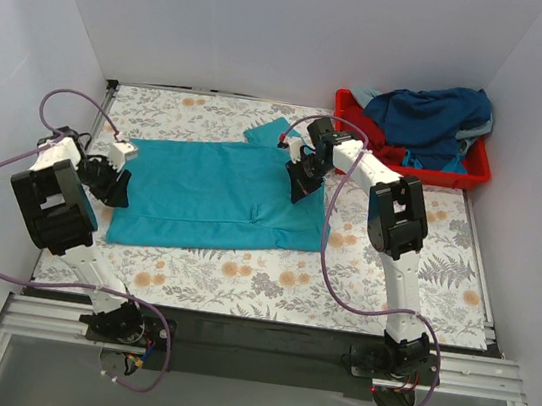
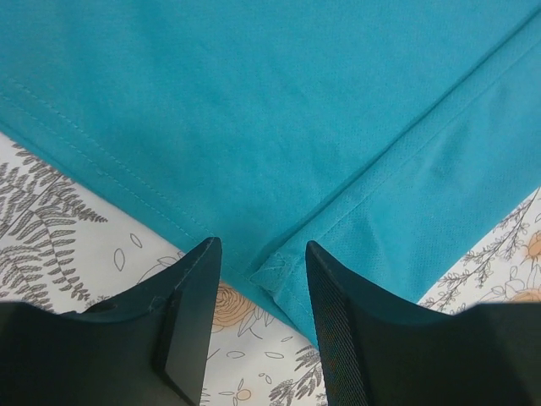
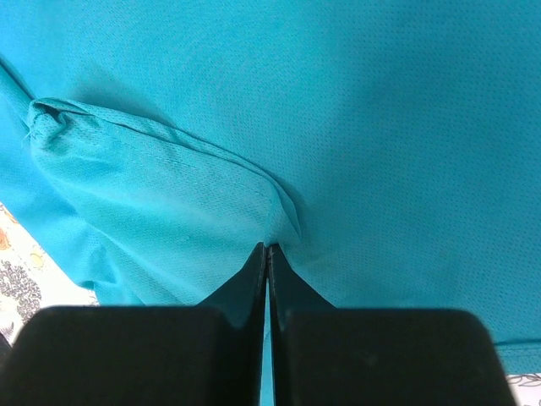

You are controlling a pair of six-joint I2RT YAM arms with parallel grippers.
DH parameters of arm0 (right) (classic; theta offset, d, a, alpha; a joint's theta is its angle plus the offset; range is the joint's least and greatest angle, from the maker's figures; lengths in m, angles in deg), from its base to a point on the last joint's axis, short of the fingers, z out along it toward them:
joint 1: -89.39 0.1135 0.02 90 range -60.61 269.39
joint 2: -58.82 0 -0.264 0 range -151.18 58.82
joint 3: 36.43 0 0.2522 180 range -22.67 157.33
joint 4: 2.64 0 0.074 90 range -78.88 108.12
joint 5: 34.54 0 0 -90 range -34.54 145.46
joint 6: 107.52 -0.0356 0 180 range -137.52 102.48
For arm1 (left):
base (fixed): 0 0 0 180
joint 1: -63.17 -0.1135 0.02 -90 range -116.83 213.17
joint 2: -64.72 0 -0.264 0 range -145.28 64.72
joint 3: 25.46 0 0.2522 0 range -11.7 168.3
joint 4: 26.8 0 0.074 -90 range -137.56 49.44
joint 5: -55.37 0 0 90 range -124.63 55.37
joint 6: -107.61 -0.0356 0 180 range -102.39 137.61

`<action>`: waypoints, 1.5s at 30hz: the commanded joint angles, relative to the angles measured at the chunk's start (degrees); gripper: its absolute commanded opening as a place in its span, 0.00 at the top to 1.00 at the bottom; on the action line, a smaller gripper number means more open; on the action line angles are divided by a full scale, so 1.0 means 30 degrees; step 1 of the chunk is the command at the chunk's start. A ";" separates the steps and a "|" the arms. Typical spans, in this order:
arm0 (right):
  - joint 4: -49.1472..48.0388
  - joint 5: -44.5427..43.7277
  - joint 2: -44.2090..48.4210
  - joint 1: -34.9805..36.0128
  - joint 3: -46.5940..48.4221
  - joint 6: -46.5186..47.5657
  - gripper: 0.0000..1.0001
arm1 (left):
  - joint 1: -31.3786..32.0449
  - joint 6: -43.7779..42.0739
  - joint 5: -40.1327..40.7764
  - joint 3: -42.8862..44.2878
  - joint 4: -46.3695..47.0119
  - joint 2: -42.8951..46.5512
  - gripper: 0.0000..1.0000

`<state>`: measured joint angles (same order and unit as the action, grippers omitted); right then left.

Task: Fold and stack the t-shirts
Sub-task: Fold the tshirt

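A teal-turquoise t-shirt [image 1: 213, 195] lies partly folded on the flower-patterned table. My left gripper [image 1: 114, 188] is open at the shirt's left edge; in the left wrist view its fingers straddle a hemmed corner of the shirt [image 2: 279, 272] without touching it. My right gripper [image 1: 298, 189] is shut on a fold of the teal shirt [image 3: 279, 222] near its right side, with a sleeve [image 3: 127, 152] bunched to the left of the tips. A navy blue shirt [image 1: 433, 115] lies heaped in the red tray [image 1: 472, 174], with teal cloth under it.
The red tray stands at the back right corner by the white wall. White walls close in the table on the left, back and right. Bare patterned tabletop [image 1: 240, 280] lies in front of the shirt.
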<state>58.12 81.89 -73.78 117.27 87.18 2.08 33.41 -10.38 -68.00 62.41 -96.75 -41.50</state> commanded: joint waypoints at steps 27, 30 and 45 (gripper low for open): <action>0.0036 0.0827 0.1718 0.0024 -0.0344 -0.0116 0.99 | 0.0105 -0.2068 0.1014 -0.1088 -0.0257 0.0980 0.87; 0.0006 0.0827 0.1864 0.0024 -0.0403 -0.0145 0.99 | 0.0076 -0.1980 0.0927 -0.1235 -0.0081 0.1332 0.98; -0.0404 0.0856 0.3329 -0.0240 -0.0755 -0.0643 0.99 | -0.0100 -0.1276 -0.0421 -0.1030 0.0270 0.2533 1.00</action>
<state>57.62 83.27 -67.59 117.05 84.81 1.03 33.48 -14.27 -66.66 58.78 -97.01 -37.39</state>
